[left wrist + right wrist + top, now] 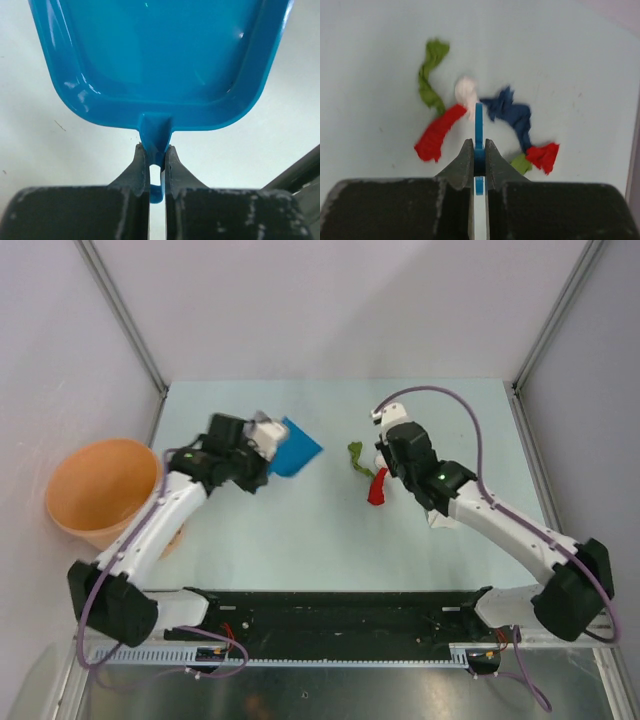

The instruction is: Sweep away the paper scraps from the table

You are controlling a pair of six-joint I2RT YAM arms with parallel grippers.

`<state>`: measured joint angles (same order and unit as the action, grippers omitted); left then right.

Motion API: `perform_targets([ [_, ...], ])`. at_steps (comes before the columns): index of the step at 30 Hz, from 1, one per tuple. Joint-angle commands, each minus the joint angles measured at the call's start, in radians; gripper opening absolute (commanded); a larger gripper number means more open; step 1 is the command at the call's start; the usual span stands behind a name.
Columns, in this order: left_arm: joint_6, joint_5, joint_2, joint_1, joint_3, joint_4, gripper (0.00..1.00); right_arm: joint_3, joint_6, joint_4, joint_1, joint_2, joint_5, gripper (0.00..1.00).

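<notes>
No text, label, brand, number or sign can be read in any view. The pale slotted strip [150,652] on the rail, well behind both end effectors at the arm bases, shows only fine repeated marks, too small to tell whether any are characters.

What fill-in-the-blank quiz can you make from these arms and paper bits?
1. The left gripper is clamped on the handle of the ____ dustpan.
2. The bucket by the left edge of the table is ____.
3. The right gripper holds a thin blue tool by paper scraps coloured red, green, dark blue and ____.
Missing: blue; orange; white.
</notes>
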<state>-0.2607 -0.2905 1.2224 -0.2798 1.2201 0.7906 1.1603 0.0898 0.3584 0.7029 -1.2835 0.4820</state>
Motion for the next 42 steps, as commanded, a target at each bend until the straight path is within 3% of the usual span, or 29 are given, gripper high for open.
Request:
perform_targets([
  [1, -0.239, 0.353, 0.087, -0.179, -0.102, 0.032, 0.00, -0.097, 0.117, -0.108, -0.017, -0.072, -0.202, 0.00],
  [5, -0.296, 0.451, 0.166, -0.228, -0.149, 0.036, 0.00, -0.134, 0.171, -0.214, -0.013, -0.184, -0.283, 0.00],
  [9, -0.356, 0.436, 0.213, -0.233, -0.186, 0.048, 0.00, -0.134, 0.139, -0.184, 0.041, -0.226, -0.321, 0.00],
  [19, -0.477, 0.366, 0.276, -0.265, -0.258, 0.084, 0.00, -0.148, 0.054, -0.061, 0.242, -0.042, -0.379, 0.00],
  [23, -0.497, 0.367, 0.290, -0.312, -0.271, 0.091, 0.00, -0.148, -0.019, -0.050, 0.236, 0.032, -0.251, 0.00],
  [27, -0.521, 0.350, 0.305, -0.340, -0.274, 0.108, 0.00, -0.148, -0.178, -0.004, 0.163, 0.067, -0.007, 0.00],
  [30, -0.516, 0.333, 0.330, -0.351, -0.251, 0.111, 0.00, -0.148, -0.381, 0.056, 0.141, 0.041, 0.146, 0.00],
  [33, -0.497, 0.320, 0.368, -0.358, -0.216, 0.116, 0.00, -0.148, -0.465, 0.056, 0.161, -0.029, 0.181, 0.00],
  [37, -0.502, 0.271, 0.384, -0.360, -0.199, 0.114, 0.00, -0.148, -0.521, -0.039, 0.204, -0.128, 0.049, 0.00],
  [42, -0.485, 0.255, 0.411, -0.360, -0.180, 0.113, 0.00, -0.128, -0.574, -0.297, 0.250, -0.191, -0.296, 0.00],
])
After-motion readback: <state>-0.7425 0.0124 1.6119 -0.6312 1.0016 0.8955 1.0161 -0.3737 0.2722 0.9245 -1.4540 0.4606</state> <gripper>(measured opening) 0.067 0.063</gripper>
